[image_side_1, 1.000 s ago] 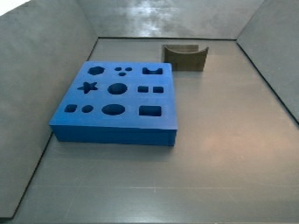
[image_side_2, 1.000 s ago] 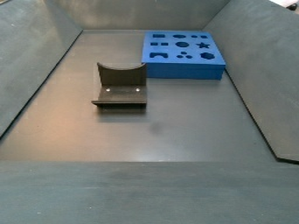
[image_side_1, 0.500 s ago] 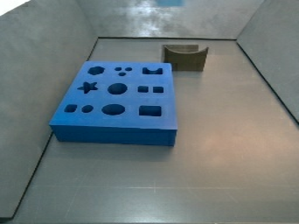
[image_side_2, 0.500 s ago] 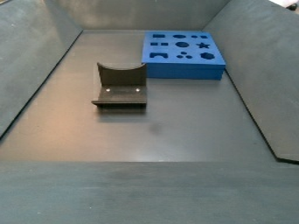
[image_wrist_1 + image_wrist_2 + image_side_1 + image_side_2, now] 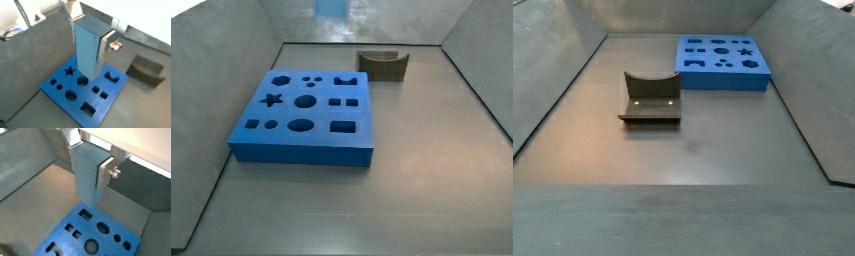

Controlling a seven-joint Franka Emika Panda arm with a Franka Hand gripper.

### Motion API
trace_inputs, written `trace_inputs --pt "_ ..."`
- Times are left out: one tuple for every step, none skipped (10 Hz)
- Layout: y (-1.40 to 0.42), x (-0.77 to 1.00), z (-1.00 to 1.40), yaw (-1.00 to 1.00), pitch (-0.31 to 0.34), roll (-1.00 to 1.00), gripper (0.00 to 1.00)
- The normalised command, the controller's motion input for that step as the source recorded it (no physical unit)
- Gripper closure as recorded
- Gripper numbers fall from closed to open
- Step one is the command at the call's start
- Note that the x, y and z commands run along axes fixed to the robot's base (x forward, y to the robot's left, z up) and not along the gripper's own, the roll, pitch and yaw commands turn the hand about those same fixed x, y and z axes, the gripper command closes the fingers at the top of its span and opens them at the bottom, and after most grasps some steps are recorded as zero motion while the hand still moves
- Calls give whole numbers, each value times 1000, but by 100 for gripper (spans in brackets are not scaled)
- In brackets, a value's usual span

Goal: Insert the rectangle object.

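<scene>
Block tip now deeper in side view; we hold rectangle object (image 5: 88,46) upright, gripper (image 5: 93,31) clamped, probably above board (image 5: 85,90) for alignment.

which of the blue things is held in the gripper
The rectangle object, narrow and upright between the gripper's fingers; the big holed board lies flat on the floor.

Even overhead light, soft glare on the back wall (image 5: 372,22); both wrist views are blurred, both side views sharper.
</scene>
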Motion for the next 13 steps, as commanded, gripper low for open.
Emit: trace_inputs --pt "-371 249 -1000 -40 -27 26 100" --pt "-100 189 -1000 386 0 0 100" --pt "309 31 -1000 849 -23 -49 100" --pt "254 0 -1000 914 -40 -21 100" --pt "109 86 -883 766 -99 -40 100" --pt "-289 89 -1000 229 -86 0 100" --pt "-320 40 -989 0 -153 11 100" --pt "-223 89 -980 -57 -157 11 100" --pt "-77 134 -766 -166 -86 50 100" --pt "0 0 -600 -43 -40 116 100" --pt "0 -86 -546 0 -73 123 100" --pt "0 -106 -569 143 -124 101 100" --pt "-46 0 -563 89 -67 90 100"
